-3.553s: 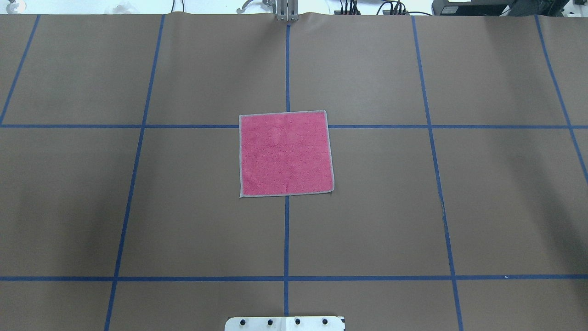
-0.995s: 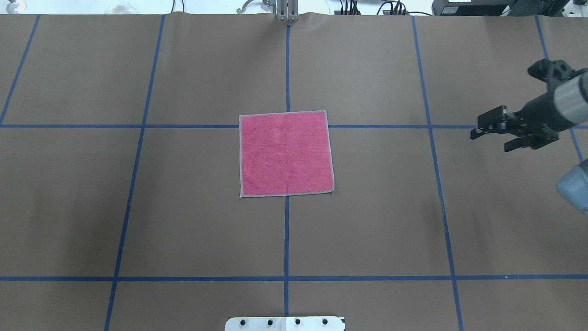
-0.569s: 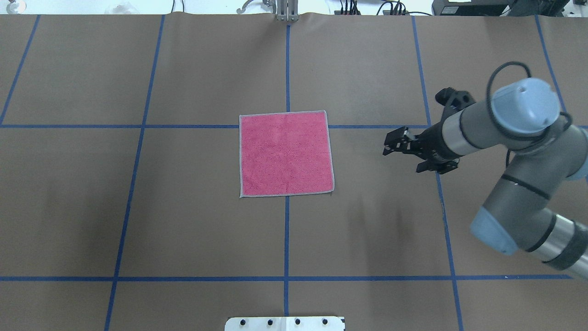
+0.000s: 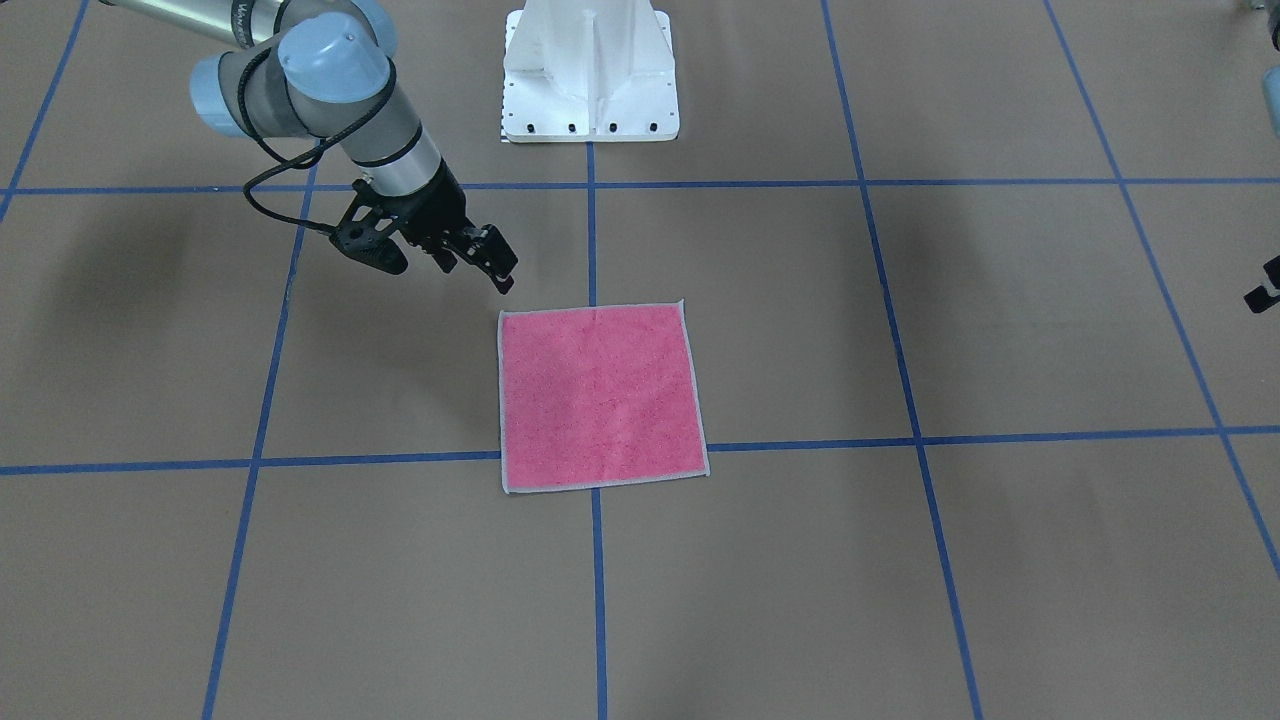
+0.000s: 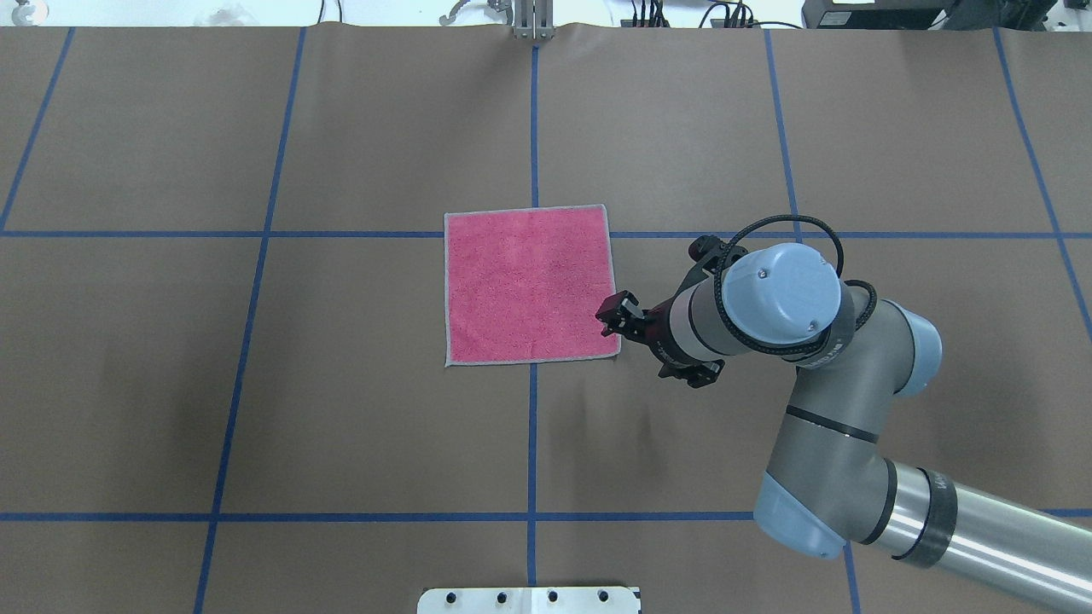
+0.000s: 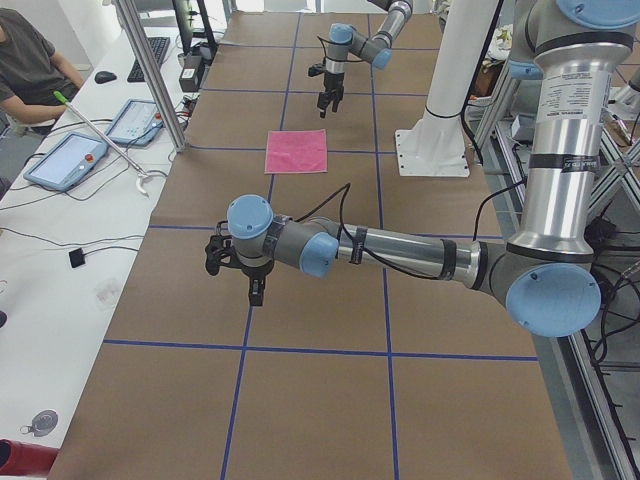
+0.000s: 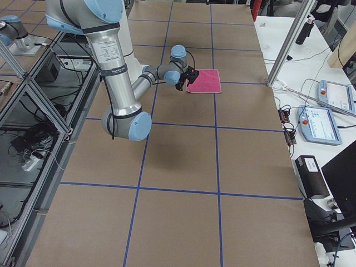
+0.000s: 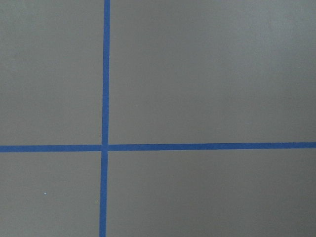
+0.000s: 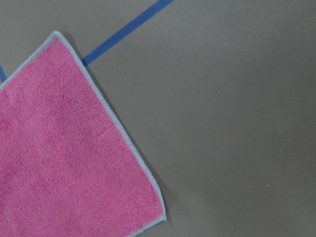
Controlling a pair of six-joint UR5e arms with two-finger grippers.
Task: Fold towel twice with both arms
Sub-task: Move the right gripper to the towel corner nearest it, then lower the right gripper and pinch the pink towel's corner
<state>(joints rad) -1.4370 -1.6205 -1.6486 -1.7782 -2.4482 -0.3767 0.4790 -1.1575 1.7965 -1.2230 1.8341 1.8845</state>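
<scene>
Lying flat with its pink face up, the towel [image 5: 529, 286] sits in the middle of the brown table [image 5: 341, 384], unfolded. Its grey edging runs all the way round. It covers the spot where two blue tape lines [image 5: 532, 426] cross.

The right arm [image 5: 819, 443] reaches in from the right. Its claw [image 5: 620, 315] hangs by the towel's near right corner, tilted down toward it. From the front its tips sit just off that corner, above the table. The two fingers are spread wide, with nothing between them. The right wrist camera looks down on that same corner and the bare table beside it.

The left arm [image 6: 400, 250] stretches high over the table, well to the left of the towel. Its claw [image 6: 255, 292] points down, and I cannot tell whether it is spread or pressed together. Its wrist camera sees only brown table and a tape crossing. The white base [image 4: 590, 70] stands at the near edge, in line with the towel.
</scene>
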